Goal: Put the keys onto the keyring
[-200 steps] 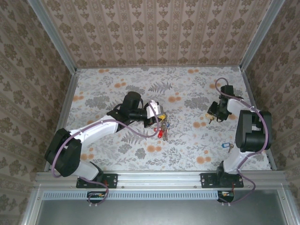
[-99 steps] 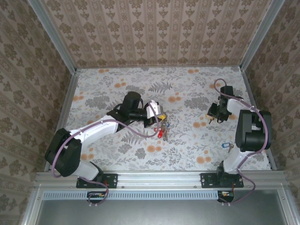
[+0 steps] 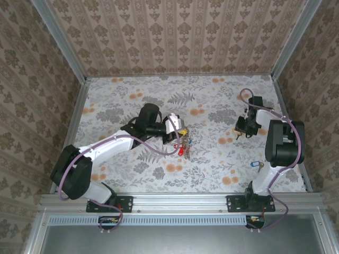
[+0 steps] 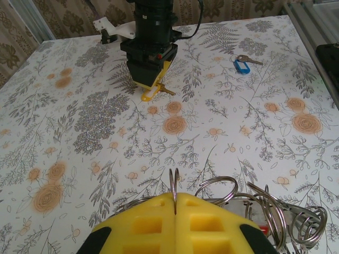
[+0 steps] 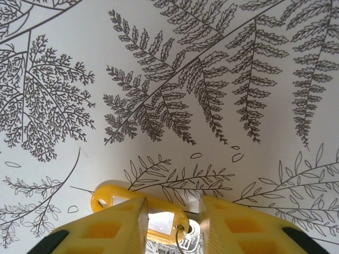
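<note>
Jaws of the right gripper point(image 5: 173, 207) stand spread, lowered to the floral table point(image 3: 212, 100) astride the yellow-tagged key point(image 5: 159, 216). The tag lies in the gap with its long axis running from one pad towards the other. Part of its middle is hidden by the pad on the view's left, and the small ring and key head peep out at the lower edge. Bare table shows between the tag and the other pad, so this does not look like a firm pinch.

The left gripper point(image 4: 175, 198) is pressed together on an upright wire of the keyring point(image 4: 254, 206), holding it near the middle of the table with the loops fanned off to one side. The blue-tagged key point(image 3: 255, 165) lies flat by the right arm's base, well apart from both grippers.

Both loose keys are on the right arm's side, so fetching them probably falls to that arm, and the keyring waits across the table to its left. Because the tag lies lengthwise along the closing line, the pads would likely squeeze it end to end, and it could skid or tip.
</note>
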### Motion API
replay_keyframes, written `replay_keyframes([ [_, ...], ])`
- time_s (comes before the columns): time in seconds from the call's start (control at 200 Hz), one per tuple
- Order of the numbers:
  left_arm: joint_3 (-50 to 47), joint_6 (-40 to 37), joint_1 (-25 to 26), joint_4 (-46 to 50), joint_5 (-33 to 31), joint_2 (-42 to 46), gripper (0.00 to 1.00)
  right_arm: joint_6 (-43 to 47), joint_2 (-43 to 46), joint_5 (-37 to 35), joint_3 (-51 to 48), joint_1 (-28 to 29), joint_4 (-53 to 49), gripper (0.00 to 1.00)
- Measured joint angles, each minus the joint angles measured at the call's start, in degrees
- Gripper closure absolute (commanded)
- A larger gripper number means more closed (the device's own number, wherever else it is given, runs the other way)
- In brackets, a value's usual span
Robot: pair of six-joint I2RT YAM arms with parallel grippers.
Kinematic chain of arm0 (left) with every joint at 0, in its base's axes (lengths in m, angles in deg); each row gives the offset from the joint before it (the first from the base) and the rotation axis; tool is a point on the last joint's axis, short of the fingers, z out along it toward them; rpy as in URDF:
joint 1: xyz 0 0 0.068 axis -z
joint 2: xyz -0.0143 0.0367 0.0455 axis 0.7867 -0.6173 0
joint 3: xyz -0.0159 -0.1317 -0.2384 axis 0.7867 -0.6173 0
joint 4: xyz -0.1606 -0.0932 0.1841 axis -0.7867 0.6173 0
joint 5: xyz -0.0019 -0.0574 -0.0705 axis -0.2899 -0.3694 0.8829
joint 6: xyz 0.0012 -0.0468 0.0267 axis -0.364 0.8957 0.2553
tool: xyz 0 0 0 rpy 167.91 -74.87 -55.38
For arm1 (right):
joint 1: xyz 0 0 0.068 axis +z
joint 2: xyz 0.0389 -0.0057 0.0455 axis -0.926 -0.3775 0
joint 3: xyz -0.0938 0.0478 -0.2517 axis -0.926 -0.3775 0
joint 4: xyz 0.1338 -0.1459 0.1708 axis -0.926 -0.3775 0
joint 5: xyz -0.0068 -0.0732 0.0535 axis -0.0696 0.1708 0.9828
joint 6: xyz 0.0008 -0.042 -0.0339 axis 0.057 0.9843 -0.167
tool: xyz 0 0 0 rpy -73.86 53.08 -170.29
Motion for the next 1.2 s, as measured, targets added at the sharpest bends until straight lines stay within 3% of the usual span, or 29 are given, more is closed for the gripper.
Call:
replay_keyframes([
  [0.14, 0.00, 0.00, 0.00, 0.00, 0.02, 0.00, 1.00, -0.42, 0.00, 1.16, 0.00, -0.04, -0.09, 0.76],
  [0.185, 0.00, 0.00, 0.00, 0.02, 0.04, 0.00, 1.00, -0.39, 0.00, 1.77, 0.00, -0.04, -0.15, 0.82],
  [0.3, 0.00, 0.00, 0.00, 0.00, 0.17, 0.00, 1.00, -0.87, 0.00, 2.84, -0.02, -0.04, -0.98, 0.83],
  [0.6, 0.00, 0.00, 0.02, 0.15, 0.20, 0.00, 1.00, -0.90, 0.24, 3.65, -0.35, -0.04, -2.16, 0.74],
  [0.89, 0.00, 0.00, 0.17, 0.55, 0.15, 0.00, 1.00, -0.87, 0.57, 4.87, -0.96, -0.04, -2.58, 0.79],
  [1.2, 0.07, -0.02, 0.81, 0.87, 0.13, 0.00, 1.00, -0.87, 0.90, 5.64, -1.44, -0.04, -2.54, 0.74],
])
